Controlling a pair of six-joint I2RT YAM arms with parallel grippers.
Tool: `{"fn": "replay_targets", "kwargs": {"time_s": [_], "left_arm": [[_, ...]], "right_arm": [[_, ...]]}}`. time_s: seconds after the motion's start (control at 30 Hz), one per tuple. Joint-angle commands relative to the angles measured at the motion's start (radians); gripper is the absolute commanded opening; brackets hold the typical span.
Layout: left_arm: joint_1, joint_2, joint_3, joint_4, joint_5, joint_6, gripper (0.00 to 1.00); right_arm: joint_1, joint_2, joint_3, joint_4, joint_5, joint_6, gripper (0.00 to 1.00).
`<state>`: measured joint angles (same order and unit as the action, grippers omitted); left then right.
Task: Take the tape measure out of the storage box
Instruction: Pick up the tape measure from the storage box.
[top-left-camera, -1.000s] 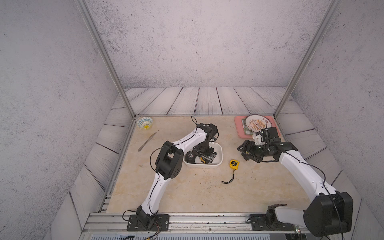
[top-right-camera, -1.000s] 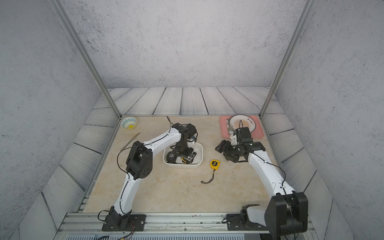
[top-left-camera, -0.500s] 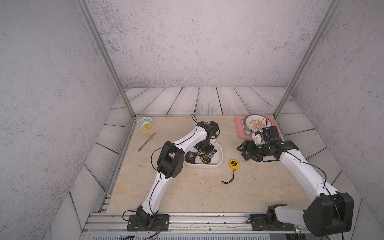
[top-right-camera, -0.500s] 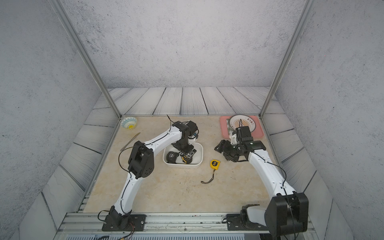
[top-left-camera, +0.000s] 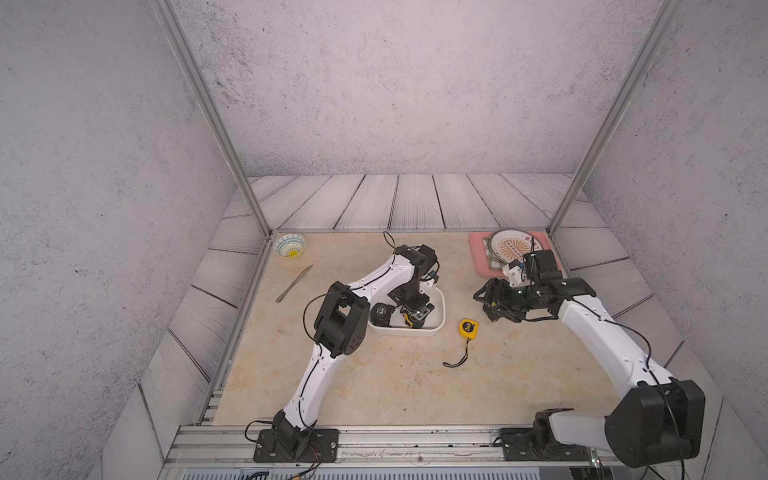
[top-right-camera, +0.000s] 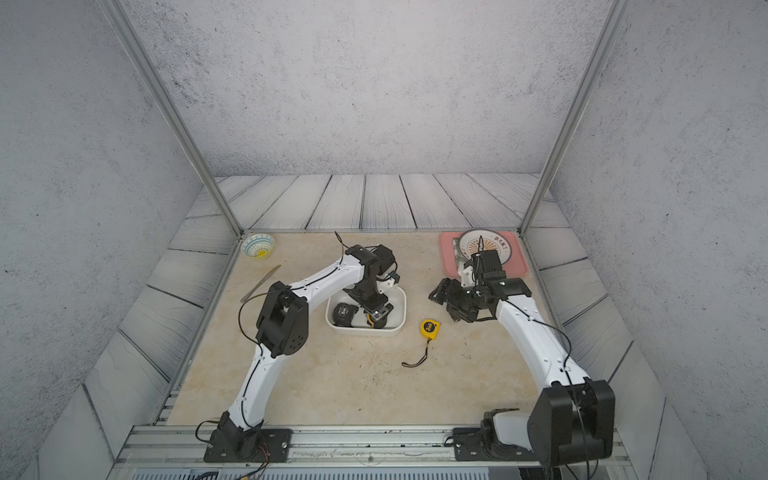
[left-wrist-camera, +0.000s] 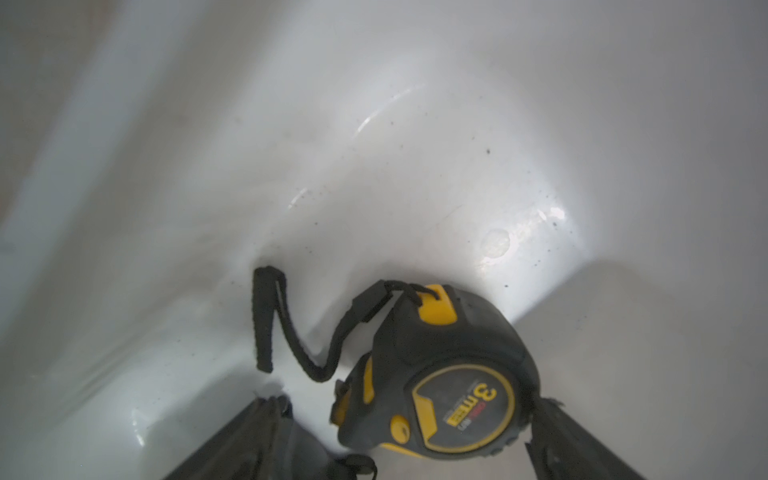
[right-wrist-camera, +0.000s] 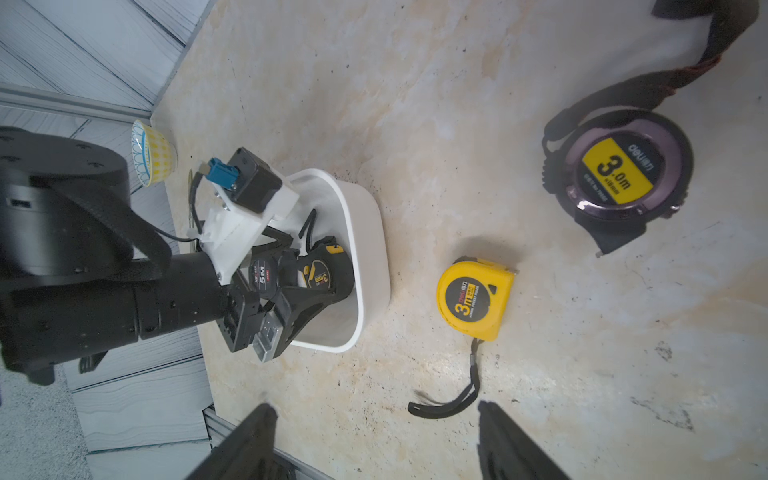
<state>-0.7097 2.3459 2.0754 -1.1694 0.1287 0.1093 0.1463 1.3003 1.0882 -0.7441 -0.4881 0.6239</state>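
Note:
The white storage box (top-left-camera: 439, 308) (top-right-camera: 400, 305) (right-wrist-camera: 376, 249) sits mid-table. My left gripper (left-wrist-camera: 409, 440) (top-left-camera: 413, 318) reaches down into it, open, its fingers either side of a black-and-yellow tape measure (left-wrist-camera: 453, 374) (right-wrist-camera: 322, 276). One finger touches the case and the other stands clear of it. A second, black tape measure (top-left-camera: 381, 313) (right-wrist-camera: 262, 276) lies beside it in the box. On the table to the right of the box lies a yellow tape measure (top-left-camera: 468, 327) (right-wrist-camera: 473, 297). My right gripper (right-wrist-camera: 376, 440) (top-left-camera: 492, 305) hovers open and empty above the table.
A round dark tape measure with a yellow label (right-wrist-camera: 619, 170) lies on the table near my right gripper. A patterned bowl (top-left-camera: 290, 245) and a knife (top-left-camera: 294, 277) are at the back left. A pink tray (top-left-camera: 478, 259) with a plate (top-left-camera: 513, 245) is at the back right.
My left gripper has shifted slightly rightward and lower inside the box, over the black-and-yellow tape measure. The right arm has not moved.

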Motion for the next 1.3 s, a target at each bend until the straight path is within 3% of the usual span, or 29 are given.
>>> {"fn": "replay_targets", "kwargs": {"time_s": [0.0, 0.37, 1.27], "left_arm": [[-0.006, 0.003, -0.014, -0.007, 0.020, 0.022, 0.98], [-0.017, -0.088, -0.043, 0.052, 0.032, 0.051, 0.98], [-0.048, 0.051, -0.040, 0.042, -0.077, 0.047, 1.00]], "right_arm": [[-0.004, 0.017, 0.022, 0.003, -0.013, -0.010, 0.79], [-0.006, 0.045, 0.023, 0.020, -0.021, -0.001, 0.78], [-0.014, 0.025, 0.044, 0.015, -0.016, 0.007, 0.78]]}}
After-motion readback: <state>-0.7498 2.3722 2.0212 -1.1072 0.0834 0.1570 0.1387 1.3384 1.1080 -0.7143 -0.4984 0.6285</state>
